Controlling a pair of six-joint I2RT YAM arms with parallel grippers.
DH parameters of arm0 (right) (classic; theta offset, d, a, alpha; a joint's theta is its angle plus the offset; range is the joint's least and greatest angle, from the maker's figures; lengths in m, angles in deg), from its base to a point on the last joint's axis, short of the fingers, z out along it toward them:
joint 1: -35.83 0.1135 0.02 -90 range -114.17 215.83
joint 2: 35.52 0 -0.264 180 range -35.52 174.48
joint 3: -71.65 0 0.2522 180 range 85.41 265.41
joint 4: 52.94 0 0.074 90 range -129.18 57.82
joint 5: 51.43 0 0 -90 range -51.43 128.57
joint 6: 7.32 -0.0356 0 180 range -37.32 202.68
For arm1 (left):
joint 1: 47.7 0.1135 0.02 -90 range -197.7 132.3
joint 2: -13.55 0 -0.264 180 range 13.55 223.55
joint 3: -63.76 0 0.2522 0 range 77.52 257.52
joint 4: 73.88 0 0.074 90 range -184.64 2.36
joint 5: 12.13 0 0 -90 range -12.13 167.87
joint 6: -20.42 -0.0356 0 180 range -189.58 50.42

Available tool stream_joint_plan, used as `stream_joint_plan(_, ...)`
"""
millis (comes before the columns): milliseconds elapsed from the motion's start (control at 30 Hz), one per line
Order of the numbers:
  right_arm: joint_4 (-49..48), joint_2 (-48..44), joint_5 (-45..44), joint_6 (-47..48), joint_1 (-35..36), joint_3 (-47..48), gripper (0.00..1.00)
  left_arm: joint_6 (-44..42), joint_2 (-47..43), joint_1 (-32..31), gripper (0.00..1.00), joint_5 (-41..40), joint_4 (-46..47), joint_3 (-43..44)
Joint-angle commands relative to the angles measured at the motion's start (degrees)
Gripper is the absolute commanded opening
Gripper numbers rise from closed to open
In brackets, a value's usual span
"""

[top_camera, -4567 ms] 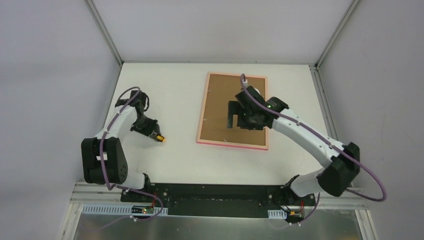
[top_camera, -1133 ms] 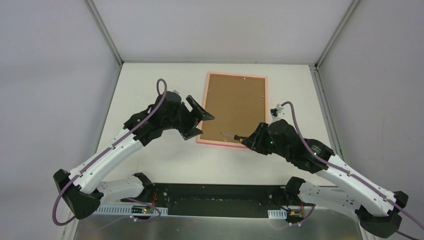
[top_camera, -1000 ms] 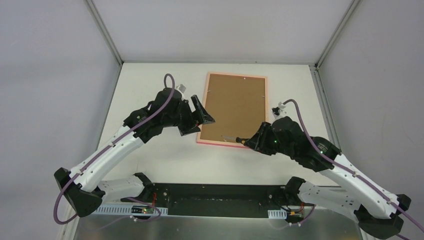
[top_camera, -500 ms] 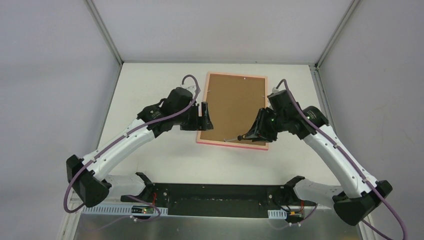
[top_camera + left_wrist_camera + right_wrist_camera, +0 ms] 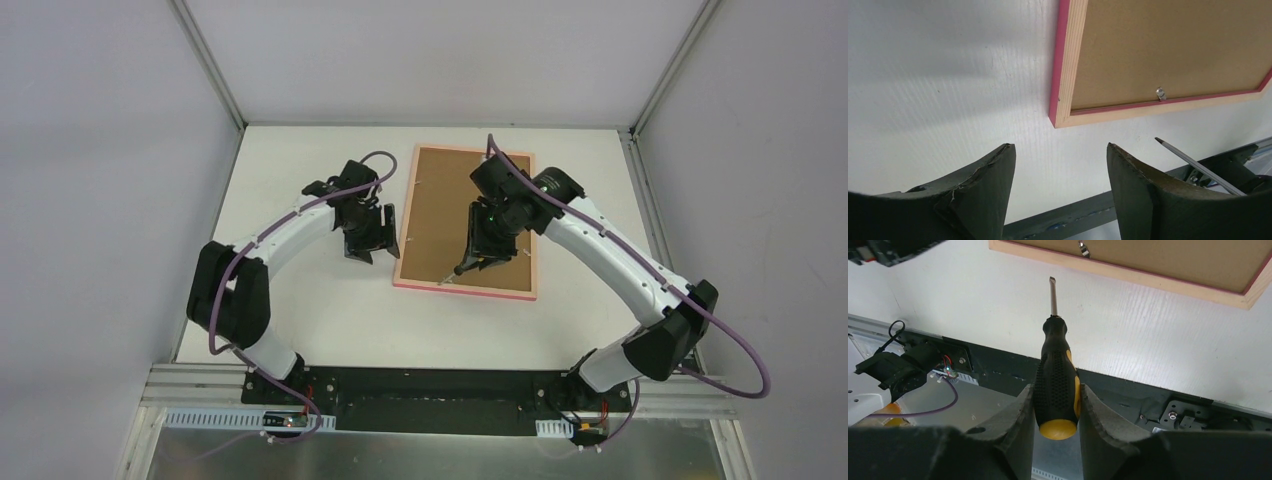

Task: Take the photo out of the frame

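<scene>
Two arms reach over the table. Left gripper sits just left of the frame, jaws spread, nothing between them. Frame lies face down, brown back up, mid-table. Right gripper is clenched on a screwdriver; its tip is near the frame's near edge, beside a tab.

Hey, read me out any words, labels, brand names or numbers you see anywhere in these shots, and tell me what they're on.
No readable text anywhere.
The frame, brown back facing up: no print or label shows.
The screwdriver handle: black and yellow, no brand visible.
The small circuit boards by the arm bases: any markings are too small to read.
</scene>
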State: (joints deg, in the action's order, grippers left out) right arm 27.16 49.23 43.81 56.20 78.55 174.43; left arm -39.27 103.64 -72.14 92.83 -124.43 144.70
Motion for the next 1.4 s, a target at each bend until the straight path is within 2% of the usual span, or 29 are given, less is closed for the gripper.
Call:
stream_joint_plan(0,4.1,2.5,-4.1,0.7,1.2,7.2,0.0,-6.8,3.0,-0.5,0.67,1.2,-0.7,2.8)
stream_joint_plan(67,5.0,4.0,-4.7,0.3,1.8,8.6,0.0,-6.9,4.5,-0.5,0.63,0.8,-0.5,2.7)
stream_joint_plan(167,6.6,6.0,-4.8,0.1,2.4,11.2,0.0,-5.6,6.4,-0.6,0.5,2.1,1.0,2.4)
stream_joint_plan(300,8.1,8.3,-4.8,2.2,2.5,14.2,0.0,-4.4,9.6,-1.5,0.53,2.9,3.4,3.7)
stream_joint_plan(433,6.3,8.6,-3.1,4.1,2.4,11.9,0.0,-3.8,14.1,-3.3,0.53,-0.1,4.2,5.0)
stream_joint_plan(833,3.5,6.8,0.6,6.3,0.1,7.7,0.0,-0.6,15.5,-4.9,0.34,-4.7,5.0,4.1)
stream_joint_plan(900,3.4,6.5,0.9,6.5,-0.6,7.2,0.0,-0.6,14.5,-4.9,0.35,-4.6,4.9,3.4)
stream_joint_plan(1100,1.9,5.9,2.4,8.2,-2.2,5.9,0.0,-0.4,12.2,-4.9,0.5,-2.9,5.0,1.7)
stream_joint_plan(1167,1.9,6.1,2.7,9.0,-2.7,6.1,0.0,-0.3,12.2,-4.9,0.49,-2.1,5.0,1.7)
stream_joint_plan(1267,2.0,6.2,3.1,9.8,-3.3,6.3,0.0,-0.1,12.3,-4.8,0.4,-2.0,5.2,2.1)
stream_joint_plan(1367,2.2,5.9,2.8,10.3,-3.8,6.8,0.0,-0.3,12.4,-4.8,0.37,-2.3,5.3,2.7)
